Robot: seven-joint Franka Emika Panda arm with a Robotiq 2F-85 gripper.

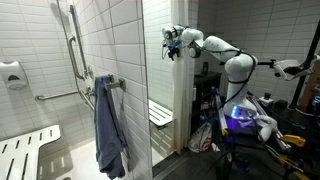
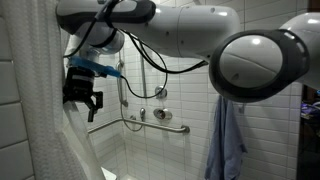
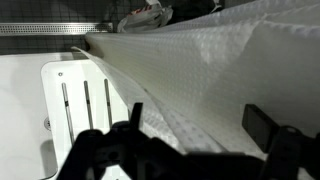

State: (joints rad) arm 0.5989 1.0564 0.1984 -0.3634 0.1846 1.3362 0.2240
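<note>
Fingers [image 3: 272, 135] spread wide, gripping nothing; curtain [image 3: 220, 70] hangs just ahead, its fold between them, long axis vertical, seat [image 3: 80, 100] beyond curtain.

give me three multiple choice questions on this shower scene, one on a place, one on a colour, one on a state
1. Where does the towel hang?
A. from a wall hook
B. in a sink
C. flat on the floor

2. What colour is the towel?
A. white
B. blue
C. red

3. How does the gripper stand?
A. shut on the towel
B. shut on a grab bar
C. open, at the white curtain

Answers:
1 A, because its top hangs from the hook in an exterior view.
2 B, because it shows blue in both exterior views.
3 C, because the wrist view shows the fingers wide apart with the curtain running between them.
</note>
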